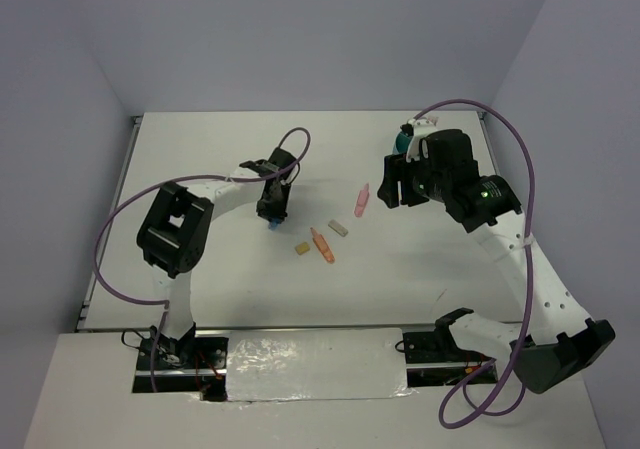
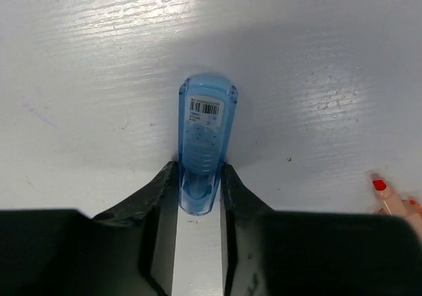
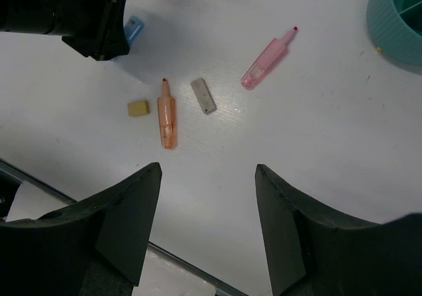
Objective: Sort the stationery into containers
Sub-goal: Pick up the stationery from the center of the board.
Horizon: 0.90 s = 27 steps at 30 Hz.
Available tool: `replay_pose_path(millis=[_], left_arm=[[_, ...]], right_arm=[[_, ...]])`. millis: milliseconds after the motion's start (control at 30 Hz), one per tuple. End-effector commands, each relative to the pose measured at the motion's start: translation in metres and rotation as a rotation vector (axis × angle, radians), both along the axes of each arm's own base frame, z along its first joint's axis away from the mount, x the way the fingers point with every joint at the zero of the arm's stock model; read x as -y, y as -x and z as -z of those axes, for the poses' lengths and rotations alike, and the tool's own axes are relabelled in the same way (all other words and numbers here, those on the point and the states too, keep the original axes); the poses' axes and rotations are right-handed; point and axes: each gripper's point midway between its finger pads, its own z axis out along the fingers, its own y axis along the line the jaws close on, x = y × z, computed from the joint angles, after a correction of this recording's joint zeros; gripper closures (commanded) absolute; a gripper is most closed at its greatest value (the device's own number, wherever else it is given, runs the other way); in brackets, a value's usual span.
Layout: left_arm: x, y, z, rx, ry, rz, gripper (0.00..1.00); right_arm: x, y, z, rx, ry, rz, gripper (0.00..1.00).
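Blue and see-through, the case (image 2: 204, 131) lies flat on the table (image 2: 79, 59) with its barcode label up. My left gripper (image 2: 198, 200) is clenched on its near end, one finger pressed to each side. My right gripper (image 3: 208, 177) hangs released above the table, jaws wide apart. Below it on the right wrist feed I see four loose pieces. The pink marker (image 3: 267, 59) is nearest the cup (image 3: 395, 32), though apart from it. The grey block (image 3: 203, 95) sits just beside the orange marker (image 3: 167, 115), and the tan block (image 3: 138, 107) sits just beside that marker on its other side. None of the four touch. The teal cup stands toward the far right of the table, partly hidden behind the right arm in the top view. I cannot tell what lies inside it.
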Motion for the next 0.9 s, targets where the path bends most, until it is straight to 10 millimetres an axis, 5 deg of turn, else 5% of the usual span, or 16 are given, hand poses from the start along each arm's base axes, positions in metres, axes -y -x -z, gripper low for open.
replay_pose_path(millis=[0,133,467,633,767,867], left_arm=[[-0.005,0.023,0.029,-0.086,-0.022,0.005,0.84],[0.0,0.027,0.016,-0.056,0.009,0.016,1.0],[0.058,0.047,-0.104,0.228,0.437,0.165,1.0],[0.093,0.073,-0.166,0.363,0.676,0.314,1.0],[0.11,0.089,-0.188,0.379,0.752,0.386,1.0],[0.118,0.097,-0.199,0.398,0.786,0.405,1.0]], right_arm=[[-0.002,0.002,-0.013,0.041,-0.039,-0.004,0.33],[-0.008,0.005,-0.007,0.018,-0.081,-0.009,0.32],[-0.042,-0.006,0.021,-0.169,-0.455,0.203,0.32],[-0.053,-0.026,0.011,-0.189,-0.525,0.295,0.32],[-0.07,-0.034,-0.012,-0.171,-0.492,0.283,0.32],[-0.073,-0.037,-0.007,-0.202,-0.467,0.326,0.32]])
